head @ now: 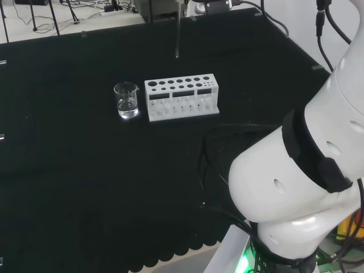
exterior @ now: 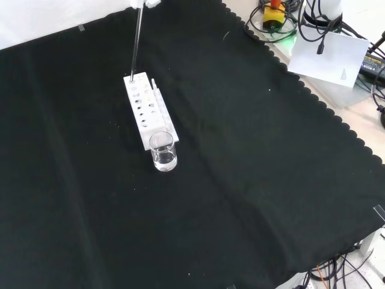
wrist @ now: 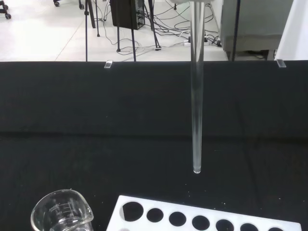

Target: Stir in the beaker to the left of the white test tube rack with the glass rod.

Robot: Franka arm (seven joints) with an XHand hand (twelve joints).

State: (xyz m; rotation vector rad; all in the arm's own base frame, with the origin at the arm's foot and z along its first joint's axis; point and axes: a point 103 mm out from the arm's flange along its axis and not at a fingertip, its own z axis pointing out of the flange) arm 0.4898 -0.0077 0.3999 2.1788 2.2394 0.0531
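Note:
A small clear beaker (head: 126,100) with a little clear liquid stands just left of the white test tube rack (head: 182,96) in the head view. In the front view the beaker (exterior: 163,152) stands at the near end of the rack (exterior: 148,111). The glass rod (head: 177,34) hangs upright in the air beyond the rack, right of the beaker. It hangs from the hand (head: 210,4) at the view's top edge. In the front view the rod (exterior: 137,42) drops from the hand (exterior: 150,2), its tip over the rack's far end. The wrist view shows rod (wrist: 196,96), beaker (wrist: 60,216) and rack (wrist: 207,219).
The arm's big white links (head: 307,170) take up the head view's right side. The black cloth's scalloped edge (exterior: 313,96) runs along the front view's right, with a white sheet (exterior: 328,57) and cables beyond it. Stand legs (wrist: 118,29) and cables stand on the floor past the bench.

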